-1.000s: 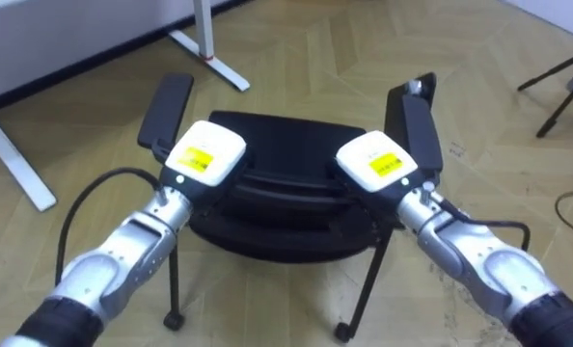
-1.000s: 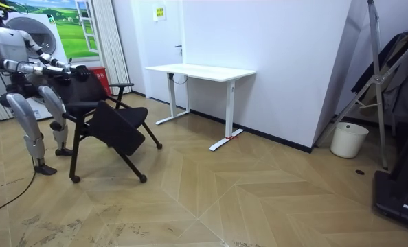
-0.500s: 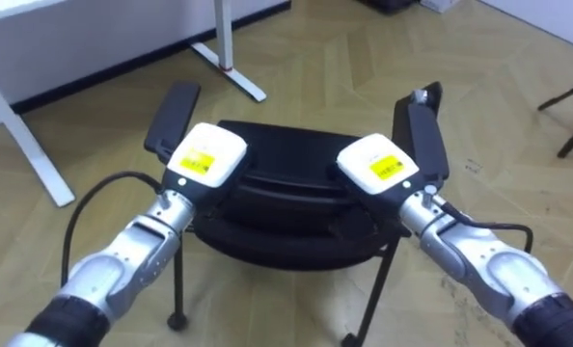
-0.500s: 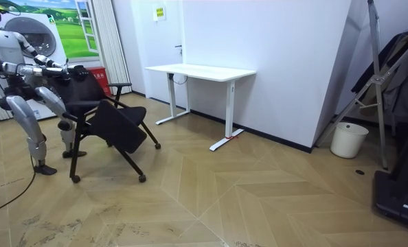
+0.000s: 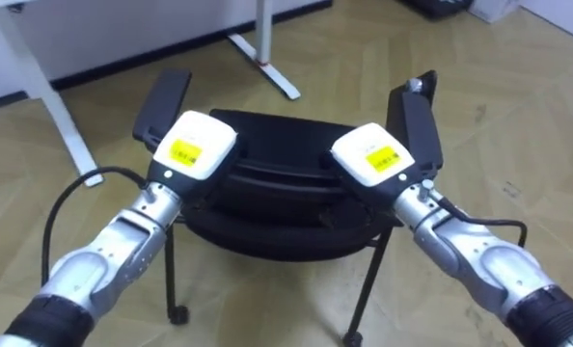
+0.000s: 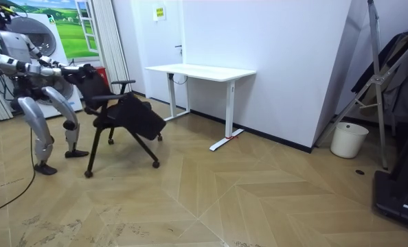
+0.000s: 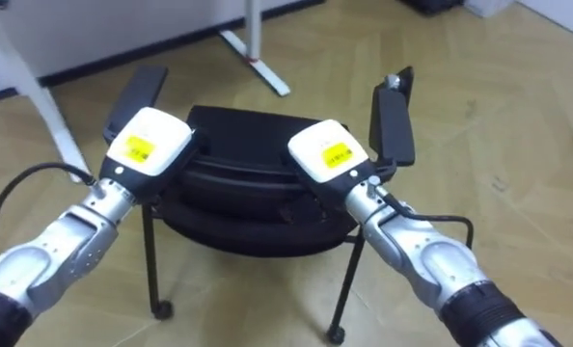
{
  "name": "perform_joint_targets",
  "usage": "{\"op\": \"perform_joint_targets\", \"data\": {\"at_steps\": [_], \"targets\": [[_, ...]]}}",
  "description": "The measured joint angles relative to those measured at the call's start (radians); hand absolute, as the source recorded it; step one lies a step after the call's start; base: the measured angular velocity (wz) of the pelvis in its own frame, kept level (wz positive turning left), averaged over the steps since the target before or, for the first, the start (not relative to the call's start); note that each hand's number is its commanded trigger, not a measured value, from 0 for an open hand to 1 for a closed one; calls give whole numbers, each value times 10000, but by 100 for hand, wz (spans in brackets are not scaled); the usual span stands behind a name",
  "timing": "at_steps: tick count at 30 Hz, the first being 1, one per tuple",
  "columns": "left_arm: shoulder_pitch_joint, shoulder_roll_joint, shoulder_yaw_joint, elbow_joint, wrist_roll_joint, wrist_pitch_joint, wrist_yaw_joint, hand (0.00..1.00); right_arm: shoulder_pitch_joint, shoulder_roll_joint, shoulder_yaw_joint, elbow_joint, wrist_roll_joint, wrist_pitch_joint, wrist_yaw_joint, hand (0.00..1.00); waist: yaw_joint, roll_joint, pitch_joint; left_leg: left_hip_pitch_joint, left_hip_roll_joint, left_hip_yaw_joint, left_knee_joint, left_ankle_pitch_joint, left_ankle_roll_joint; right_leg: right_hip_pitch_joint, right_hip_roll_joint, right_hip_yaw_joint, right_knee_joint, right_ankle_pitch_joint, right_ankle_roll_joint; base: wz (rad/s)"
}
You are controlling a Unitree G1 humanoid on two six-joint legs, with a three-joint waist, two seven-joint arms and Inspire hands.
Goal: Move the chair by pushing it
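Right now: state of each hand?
Left hand: at the chair backrest; open or shut cannot be told.
Right hand: same place, cannot be told.

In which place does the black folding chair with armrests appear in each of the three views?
Left eye view: the black chair with armrests, centre.
Right eye view: centre, slightly left.
Room view: left part, before the robot.
Shared landmark: the white desk, beyond the chair.
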Motion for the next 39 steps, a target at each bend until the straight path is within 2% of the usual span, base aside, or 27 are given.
{"op": "perform_joint_targets", "data": {"at_steps": [1, 2, 3, 4, 5, 6, 7, 9, 11, 12, 13, 15, 16, 18, 22, 26, 28, 29, 30, 31, 32, 34, 35, 36, 37, 38, 39], "targets": [[-74, 30, 0, 64, -5, -20, 143, 100, -2, 138, -7, 119, 6, 44, -113, 100, 29, 96, 38, -12, -5, -160, 280, -234, 41, -222, -99, 57, 766, 379, -19, 40], [-119, 81, -12, 132, -5, -50, 208, 100, -3, 188, 6, 164, 18, 61, -190, 100, 65, 99, 46, -5, 2, -252, 375, -341, 63, -331, -150, 83, 1093, 573, -31, 40], [-191, 235, -94, 284, -15, -125, 425, 100, -26, 309, 63, 232, 22, 125, -330, 100, 177, 133, 65, 20, 7, -488, 532, -503, 56, -539, -161, 201, 1644, 982, -28, 34], [-247, 347, -109, 420, -17, -215, 578, 100, -63, 455, 64, 299, -26, 177, -428, 100, 215, 232, 122, 77, -23, -722, 636, -628, 43, -713, -162, 222, 2084, 1494, -71, 38], [-298, 317, -141, 477, -50, -241, 625, 100, -82, 503, 63, 349, -41, 183, -486, 100, 216, 289, 145, 147, -24, -870, 662, -679, 52, -802, -143, 231, 2244, 1732, -69, 38], [-417, 326, -135, 613, -93, -274, 721, 100, -175, 552, 64, 394, -45, 210, -548, 100, 287, 385, 177, 155, -41, -1124, 658, -740, 55, -1089, -46, 322, 2390, 1397, 63, 16], [-572, 334, -98, 804, -157, -287, 882, 100, -415, 560, 103, 439, -107, 241, -562, 100, 554, 525, 269, 133, -13, -1277, 660, -793, -2, -1677, 142, 474, 2289, 847, 42, 8], [-761, 328, -107, 1063, -308, -293, 1061, 100, -857, 621, 289, 627, -186, 347, -568, 100, 579, 738, 402, 136, 17, -1600, 654, -831, -75, -2480, 165, 454, 1595, 664, 79, 39], [-834, 336, -84, 1344, -359, -274, 1249, 100, -1131, 817, 364, 936, -243, 345, -585, 100, 582, 638, 351, 196, 23, -1824, 667, -936, -279, -3049, 102, 736, 123, 780, 114, 62], [-821, 386, -44, 1422, -360, -255, 1326, 100, -1260, 1001, 380, 1146, -297, 341, -594, 100, 628, 562, 340, 273, 25, -2018, 796, -1126, -484, -3083, 14, 848, -1106, 1240, 64, 64], [-790, 401, -22, 1459, -414, -197, 1347, 100, -1268, 1062, 392, 1205, -323, 347, -601, 100, 730, 467, 219, 256, 197, -2054, 1192, -1378, -781, -2895, 139, 661, -1096, 1704, -106, 61], [-743, 383, -24, 1426, -477, -97, 1359, 100, -1341, 1054, 393, 1243, -358, 363, -572, 100, 939, 642, 152, 328, 701, -1799, 1332, -1450, -946, -2643, 380, 376, -1028, 1538, -465, 41], [-753, 355, -24, 1421, -525, -47, 1385, 100, -1476, 1031, 413, 1299, -381, 342, -559, 100, 991, 659, 155, 419, 889, -1535, 1109, -1377, -1075, -2554, 383, 190, -1081, 1530, -665, 34], [-716, 246, -31, 1423, -560, 141, 1405, 100, -1606, 1034, 472, 1441, -406, 320, -548, 100, 1045, 656, 163, 634, 1016, -1360, 673, -1287, -1222, -2368, 381, 33, -1223, 1478, -703, 25], [-390, 195, 43, 1005, -556, 398, 1481, 100, -1728, 1032, 422, 1270, -680, 214, -328, 100, 1076, 512, 175, 840, 1012, -1084, 164, -1195, -1215, -2347, 387, 86, -1345, 1339, -606, 2], [-322, 264, 69, 961, -485, 436, 1644, 100, -1618, 1044, 322, 1037, -738, 187, -56, 100, 1061, 443, 182, 1043, 1060, -1063, -86, -1201, -1212, -2148, 486, 5, -1537, 1306, -550, 0], [-241, 314, 10, 849, -444, 444, 1669, 100, -1451, 1051, 215, 912, -776, 172, -24, 100, 1013, 434, 180, 1255, 1169, -1066, -153, -1206, -1220, -1939, 633, -12, -1692, 1189, -457, 2], [-207, 310, -1, 819, -436, 466, 1682, 100, -1384, 1051, 186, 906, -781, 144, -24, 100, 982, 437, 181, 1299, 1201, -1064, -17, -1211, -1229, -1877, 660, -15, -1695, 1138, -502, 11], [-203, 319, -60, 796, -444, 519, 1680, 100, -1290, 1049, 110, 911, -779, 89, -26, 100, 917, 479, 175, 1173, 1334, -952, 595, -1175, -1200, -1771, 809, 85, -1638, 981, -525, 6], [-152, 312, -231, 776, -467, 616, 1673, 100, -1219, 1059, 104, 1031, -771, 28, -29, 100, 933, 599, 142, 992, 1533, -897, 1568, -1075, -1057, -1583, 1006, 207, -1529, 824, -495, -5], [-106, 312, -297, 762, -466, 650, 1675, 100, -1221, 1077, 100, 1111, -789, -34, -29, 100, 958, 651, 156, 911, 1585, -918, 2048, -971, -979, -1483, 1059, 275, -1443, 735, -504, -20], [14, 132, -371, 850, -443, 733, 1649, 100, -925, 1115, -180, 1166, -1018, -238, -50, 100, 841, 867, 190, 626, 1544, -1230, 3474, -397, -802, -1001, 1070, 343, -1206, 410, -398, -8], [86, 91, -375, 848, -428, 745, 1651, 100, -829, 1119, -198, 1169, -1033, -244, -81, 100, 802, 896, 186, 607, 1530, -1233, 3669, -262, -782, -912, 1048, 394, -1197, 366, -371, 0], [247, 20, -390, 853, -353, 748, 1669, 100, -634, 1118, -257, 1161, -1105, -279, -151, 100, 763, 889, 191, 564, 1423, -1197, 3992, 116, -737, -774, 1044, 672, -1179, 303, -330, -12], [355, -107, -363, 874, -343, 773, 1680, 100, -489, 1115, -310, 1133, -1111, -364, -167, 100, 698, 850, 185, 457, 1180, -1203, 4251, 612, -691, -658, 1044, 1070, -1176, 270, -290, -10], [384, -151, -369, 911, -348, 768, 1681, 100, -446, 1098, -324, 1115, -1130, -396, -172, 100, 639, 826, 188, 398, 1046, -1203, 4295, 686, -702, -619, 1036, 1282, -1172, 274, -319, 16], [365, -295, -391, 986, -354, 750, 1680, 100, -383, 946, -368, 1078, -1126, -465, -200, 100, 452, 796, 196, 166, 706, -1168, 3899, 181, -641, -666, 1002, 1622, -1173, 236, -277, 33]]}}
